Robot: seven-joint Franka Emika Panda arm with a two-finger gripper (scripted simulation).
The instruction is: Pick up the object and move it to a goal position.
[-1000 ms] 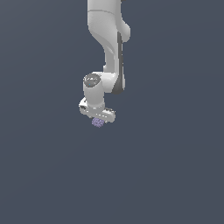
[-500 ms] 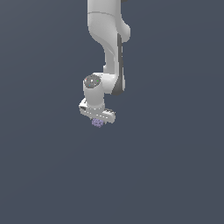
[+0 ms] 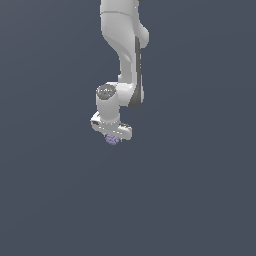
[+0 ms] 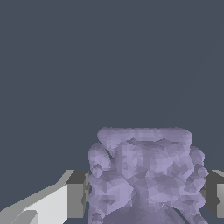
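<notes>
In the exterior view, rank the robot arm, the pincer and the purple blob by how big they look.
Largest to smallest:
1. robot arm, reaching down from the top edge
2. pincer, the white crossbar at its end
3. purple blob, peeking below the pincer, narrower than it

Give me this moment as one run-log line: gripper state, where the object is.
gripper: shut on purple blob | purple blob: between the fingers, pads on both sides | surface contact: cannot tell | goal marker: none visible
</notes>
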